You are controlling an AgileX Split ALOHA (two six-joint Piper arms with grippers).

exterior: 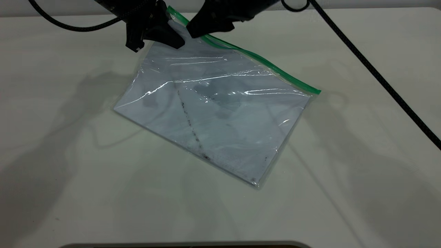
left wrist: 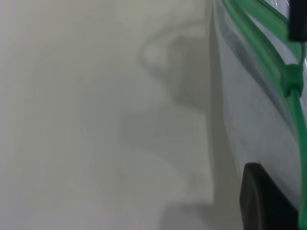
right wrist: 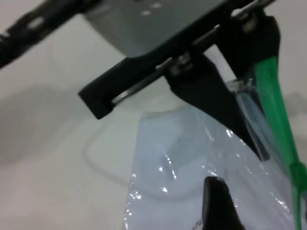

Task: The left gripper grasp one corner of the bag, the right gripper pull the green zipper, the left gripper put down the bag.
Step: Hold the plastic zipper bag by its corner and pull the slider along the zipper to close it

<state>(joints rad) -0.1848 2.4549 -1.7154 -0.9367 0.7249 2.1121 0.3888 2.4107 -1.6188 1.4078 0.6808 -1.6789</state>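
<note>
The bag (exterior: 213, 113) lies slanted across the white table (exterior: 361, 179), a clear document pouch with white paper showing through and a dark smudge line running diagonally over it. Its far corner is lifted off the table, and that is where both arms are crowded.

The left gripper (exterior: 162, 36) has that corner pinched: its dark fingers are closed onto the plastic just beside the end of the green zipper (exterior: 262, 60), so the first step looks done. The right wrist view shows this grip plainly, one black finger lying along the pouch edge against the green strip.

The right gripper (exterior: 196, 31) hovers right next to the left one, over the same end of the zipper. Its fingers are parted, not yet nipped onto anything; one dark fingertip (right wrist: 218, 203) shows above the plastic.

From the left wrist view the small green slider tab (left wrist: 291, 81) sits on the strip close to the held corner. I'd judge the pull has not started: the slider sits at the held end, and the whole run toward the opposite corner is left. After that the bag has to be set down.
</note>
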